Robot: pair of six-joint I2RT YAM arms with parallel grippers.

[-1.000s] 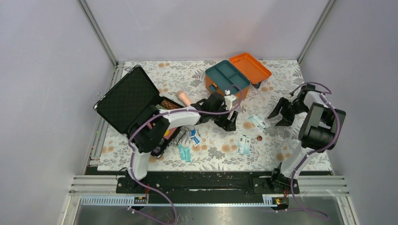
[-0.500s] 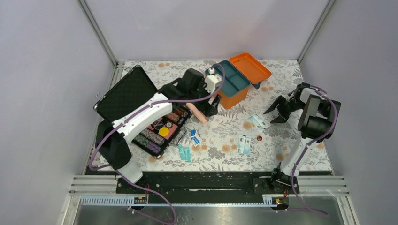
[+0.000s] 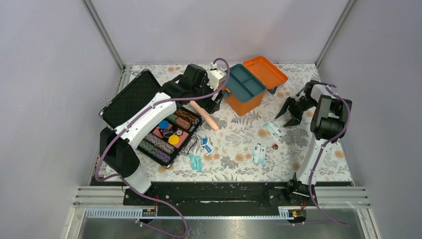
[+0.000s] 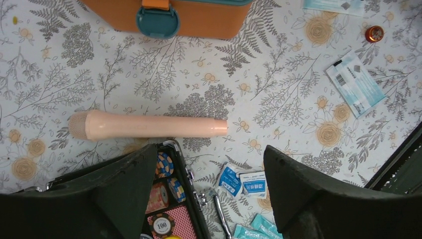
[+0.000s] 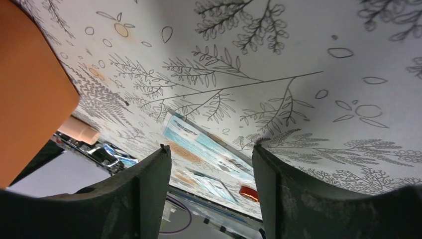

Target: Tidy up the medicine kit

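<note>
Top: kit (image 3: pixel 245 103) at rear centre of desk (image 3: pixel 318 154), lid open, tipped back to the right. L hand (image 3: pixel 213 103) just left of kit, over pink tube (image 3: pixel 208 118); fingers apart, nothing held. R hand (image 3: pixel 288 117) right of kit, apart, nothing held.
L wrist: tube flat betw. kit wall and black case (image 4: pixel 169 199), clear of fingers (image 4: pixel 124 189).
R wrist: kit at left edge; sachet (image 5: pixel 209 144) on desk beyond fingertips.

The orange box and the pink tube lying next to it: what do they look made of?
The orange box looks like moulded plastic: smooth, evenly coloured walls with a slight sheen and a rounded teal latch. The pink tube seems to be matte plastic or rubber, uniform peach with a grainy end; the look alone does not settle which.
</note>
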